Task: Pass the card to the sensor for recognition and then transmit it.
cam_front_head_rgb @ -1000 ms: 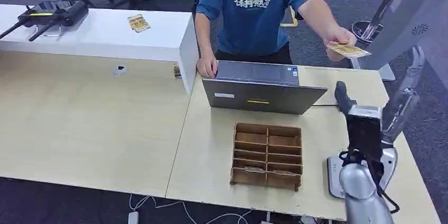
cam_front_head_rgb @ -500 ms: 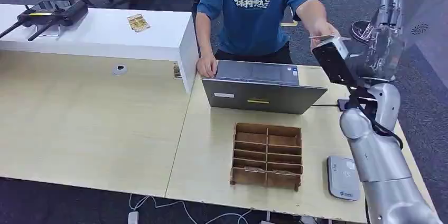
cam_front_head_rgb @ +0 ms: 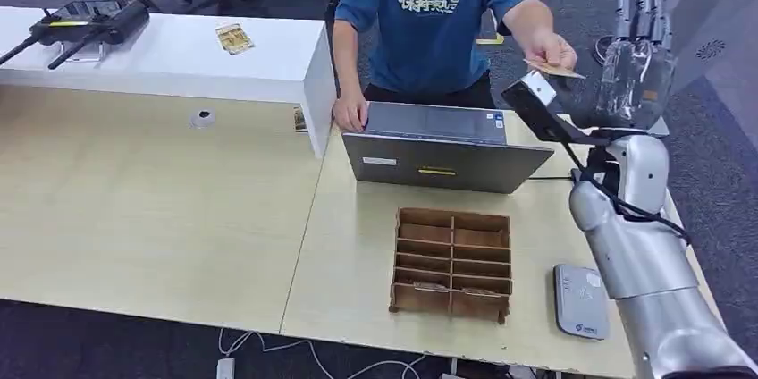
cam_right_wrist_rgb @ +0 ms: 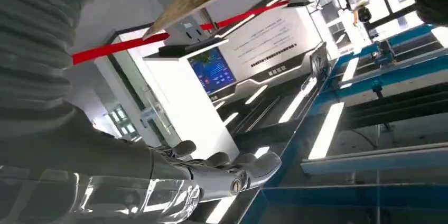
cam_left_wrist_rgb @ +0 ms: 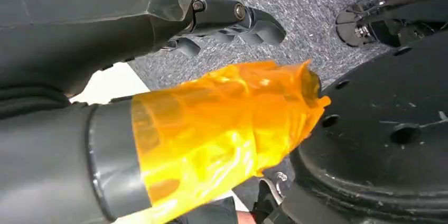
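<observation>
A person's hand (cam_front_head_rgb: 551, 46) holds out the thin, tan, flat card (cam_front_head_rgb: 556, 68) just beside the robot's raised silver right hand (cam_front_head_rgb: 636, 57), whose spread fingers hold nothing, and the card looks light, stiff and slippery, best pinched at its free edge.

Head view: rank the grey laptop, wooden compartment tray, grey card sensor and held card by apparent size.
1. Grey laptop
2. Brown wooden compartment tray
3. Flat grey card sensor
4. Tan card in the person's hand, seen nearly edge-on and farther away, so its rank is unsure.
</observation>
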Robot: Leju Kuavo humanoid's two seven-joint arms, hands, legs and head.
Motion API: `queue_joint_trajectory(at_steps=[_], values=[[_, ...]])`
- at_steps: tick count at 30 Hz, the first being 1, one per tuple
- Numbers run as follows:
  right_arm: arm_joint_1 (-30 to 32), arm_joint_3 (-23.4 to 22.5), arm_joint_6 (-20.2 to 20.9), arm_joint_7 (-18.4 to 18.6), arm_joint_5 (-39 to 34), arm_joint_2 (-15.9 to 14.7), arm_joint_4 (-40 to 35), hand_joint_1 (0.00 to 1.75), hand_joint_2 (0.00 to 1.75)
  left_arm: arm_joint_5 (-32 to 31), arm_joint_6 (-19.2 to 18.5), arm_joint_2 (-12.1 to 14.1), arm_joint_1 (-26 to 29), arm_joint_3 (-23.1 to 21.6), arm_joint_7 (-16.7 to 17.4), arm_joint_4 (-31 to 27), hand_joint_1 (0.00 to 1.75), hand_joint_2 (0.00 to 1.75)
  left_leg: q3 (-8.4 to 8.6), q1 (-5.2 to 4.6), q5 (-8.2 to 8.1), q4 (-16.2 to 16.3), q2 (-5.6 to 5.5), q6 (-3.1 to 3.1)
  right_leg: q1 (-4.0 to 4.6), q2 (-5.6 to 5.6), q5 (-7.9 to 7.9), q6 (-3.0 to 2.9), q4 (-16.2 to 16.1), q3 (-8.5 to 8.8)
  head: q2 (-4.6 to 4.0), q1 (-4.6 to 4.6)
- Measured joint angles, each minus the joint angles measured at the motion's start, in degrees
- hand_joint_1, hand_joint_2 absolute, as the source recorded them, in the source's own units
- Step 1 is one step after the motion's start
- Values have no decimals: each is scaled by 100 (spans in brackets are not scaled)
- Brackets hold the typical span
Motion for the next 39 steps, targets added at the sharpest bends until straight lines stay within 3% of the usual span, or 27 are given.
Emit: queue_joint_trajectory(at_steps=[17,18,19,21,23,27,39], values=[[100,-2,-61,-127,107,-7,18,3,175,-144,44,-39,-34,46,0,0,0,0,0,0,0,0,0,0,0,1,0,0,0,0,0,2],[109,-4,-66,-148,85,-7,18,58,175,-159,44,-42,-34,48,0,0,0,0,0,0,0,0,0,0,0,1,0,0,0,0,0,2],[119,-9,-72,-173,68,-7,15,127,175,-164,44,-44,-34,48,0,0,0,0,0,0,0,0,0,0,0,1,0,0,0,0,0,2],[142,-18,-74,-186,33,-7,15,161,175,-179,50,-50,-33,55,0,0,0,0,0,0,0,0,0,0,0,1,0,0,0,0,0,2],[175,-28,-70,-221,-37,-7,0,171,175,-197,55,-57,-33,81,0,0,0,0,0,0,0,0,0,0,0,1,0,0,0,0,0,2],[248,-37,-57,-264,-98,-7,-52,175,175,-219,63,-68,-32,133,0,0,0,0,-1,0,0,0,0,0,0,0,0,0,0,0,0,2],[303,-52,-57,-302,-112,-7,-111,175,175,-300,68,-85,-27,251,0,0,0,0,0,0,0,0,0,0,0,1,0,0,0,0,0,2]])
